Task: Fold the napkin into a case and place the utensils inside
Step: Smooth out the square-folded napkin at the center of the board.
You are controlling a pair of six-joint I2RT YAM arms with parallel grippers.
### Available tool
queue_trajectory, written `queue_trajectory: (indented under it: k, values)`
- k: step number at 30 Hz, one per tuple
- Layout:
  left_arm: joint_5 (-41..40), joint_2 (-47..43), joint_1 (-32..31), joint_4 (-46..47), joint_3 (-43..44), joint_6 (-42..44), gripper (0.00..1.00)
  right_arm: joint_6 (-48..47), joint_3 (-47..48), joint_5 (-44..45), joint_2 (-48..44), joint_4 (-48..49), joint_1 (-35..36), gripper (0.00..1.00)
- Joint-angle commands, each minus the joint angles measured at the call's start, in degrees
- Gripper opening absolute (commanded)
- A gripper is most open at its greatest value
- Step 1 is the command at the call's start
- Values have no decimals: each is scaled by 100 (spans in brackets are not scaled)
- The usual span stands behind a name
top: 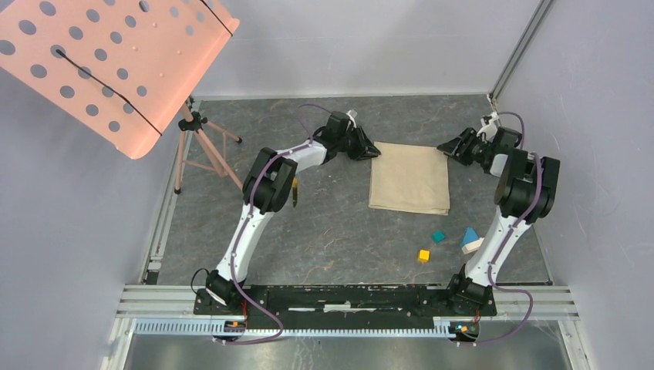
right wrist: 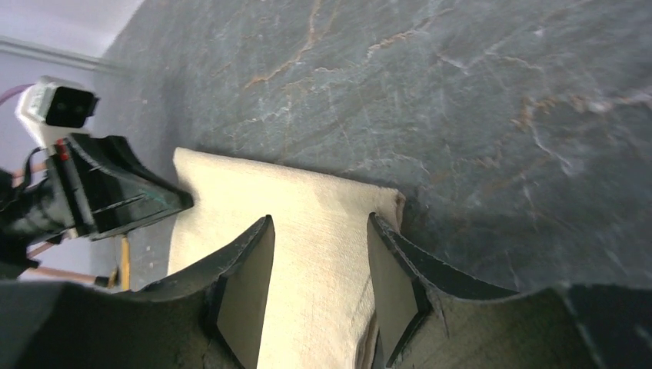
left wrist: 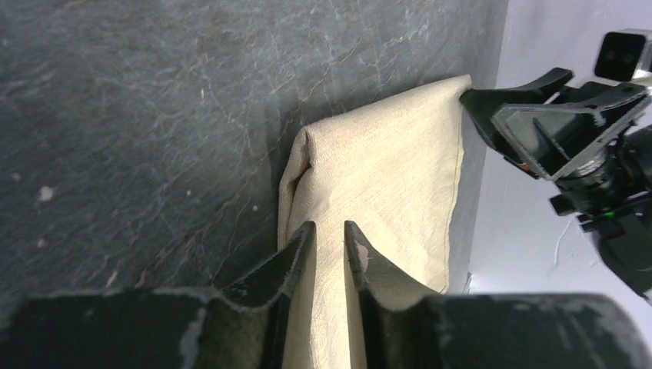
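The folded beige napkin (top: 409, 177) lay on the grey surface (top: 324, 231), its outline roughly square. The left jaws, nearly together, were at its far-left corner, their grip unclear. The right jaws stood apart over its far-right corner.

The napkin (top: 409, 178) lies flat on the table (top: 332, 223), toward its far side. My left gripper (top: 375, 150) sits at the napkin's far left corner and my right gripper (top: 443, 146) at its far right corner, so they face each other along the far edge. Nearer me than the napkin, off its near right corner, lie a small cube (top: 438, 237), a second cube (top: 423, 255) nearer still, and a wedge block (top: 470, 239) to their right. Well left of the napkin stands a tripod (top: 199, 146), with its perforated tray (top: 108, 62) farther left, overhead.
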Motion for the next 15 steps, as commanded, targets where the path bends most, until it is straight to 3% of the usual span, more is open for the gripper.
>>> queue_trajectory:
  k: [1, 8, 11, 15]
  values:
    - [-35, -427, 88, -1085, 38, 636, 31, -943, -36, 1359, -896, -1422, -77, 55]
    - [285, -1836, -36, -1243, -294, 698, 50, -1517, -1070, 2692, -2576, -2448, 865, 56]
    - [348, -2756, -144, -938, -1215, 455, 58, -1644, -1526, 2710, -2954, -2595, 1457, 56]
    - [471, -4028, -299, -160, -2742, -13, 62, -1698, -2316, 2307, -3377, -2336, 1984, 56]
